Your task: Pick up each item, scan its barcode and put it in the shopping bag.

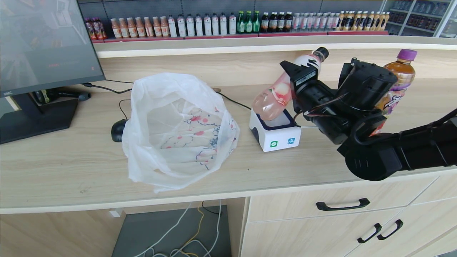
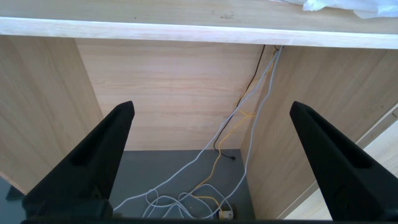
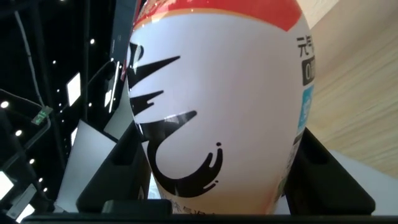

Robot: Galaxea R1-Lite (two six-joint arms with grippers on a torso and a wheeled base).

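One pink bottle [image 1: 276, 98] with a dark cap is held tilted in the right pincer [image 1: 303, 71]. Its cap points up and toward the back wall, and its base hangs low over the top window of the scanner [image 1: 275, 134]. Whether base and scanner touch cannot be told. The pincer is clamped on the bottle's upper, white-labelled part, one finger on each side. In the right wrist view the label fills the gap between the two dark fingers [image 3: 118, 168].

A second bottle [image 1: 400, 80], amber with a purple cap, stands upright on the bench [image 1: 71, 167] behind the right arm, apart from the pincer. That makes two bottles on the work side.

There is one scanner, a white box, just right of the shopping bag [image 1: 178, 132]. There is one shopping bag, of thin white plastic, which lies near the middle of the bench with its mouth open.

The left pincer [image 2: 211, 162] hangs below the bench edge with its fingers spread wide and nothing between them, facing loose cables [image 2: 205, 193] on the floor.

Left of the bag are one mouse [image 1: 117, 130] and one monitor [image 1: 43, 43]. Three drawer handles [image 1: 342, 205] show below the bench at the right. A shelf [image 1: 232, 35] of drinks runs along the back.
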